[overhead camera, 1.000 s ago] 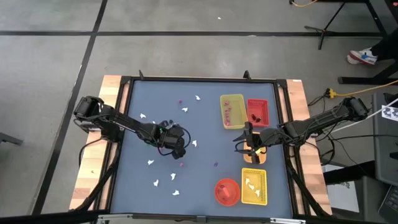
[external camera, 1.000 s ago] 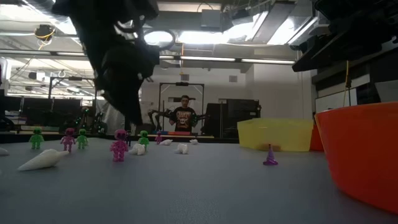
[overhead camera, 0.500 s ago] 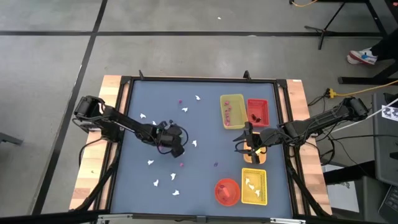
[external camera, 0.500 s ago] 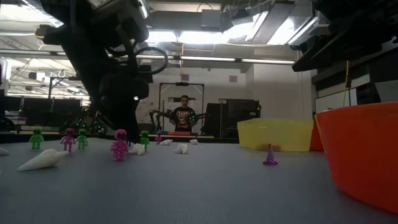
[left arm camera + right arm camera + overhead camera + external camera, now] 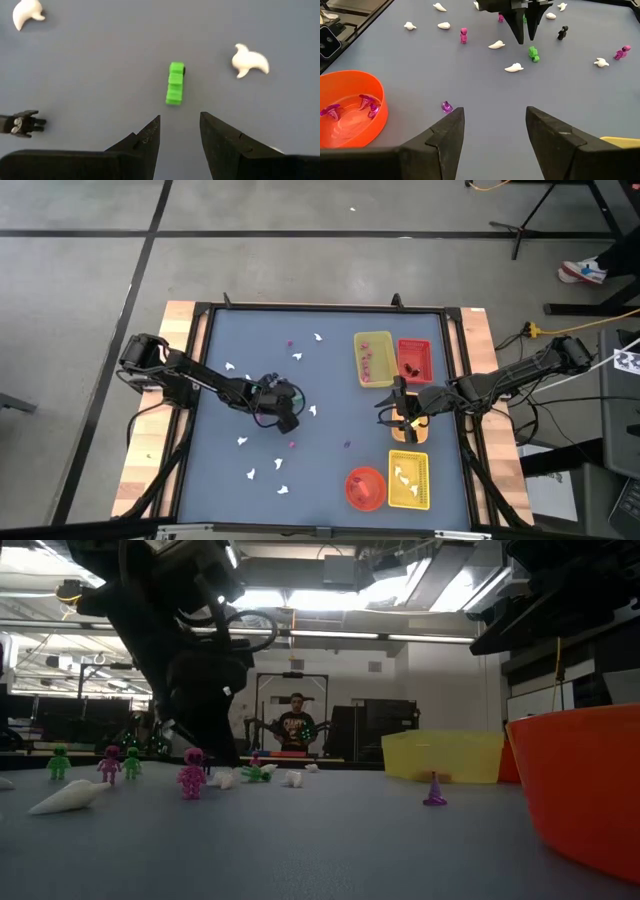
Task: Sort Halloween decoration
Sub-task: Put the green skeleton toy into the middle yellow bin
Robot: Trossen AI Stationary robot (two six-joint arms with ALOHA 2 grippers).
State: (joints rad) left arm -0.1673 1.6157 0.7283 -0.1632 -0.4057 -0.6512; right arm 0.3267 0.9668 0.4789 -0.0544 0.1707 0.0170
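Where green figure (image 5: 175, 83) lies, ghosts (image 5: 249, 61) beside.

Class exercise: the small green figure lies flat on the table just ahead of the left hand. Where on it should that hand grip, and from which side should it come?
Come straight down from above. The green figure lies flat on the table, long and narrow. The left hand hangs open above it, so close the fingers across its narrow middle, one on each long side. The white ghost lies apart and should not interfere.

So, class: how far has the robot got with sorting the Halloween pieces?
Done: some pieces lie in the yellow tray, red tray and bowl.
In hand: nothing gripped; the open left gripper hovers by a green figure; the right gripper waits, open.
Left: ghosts and pink figures scattered on the table.
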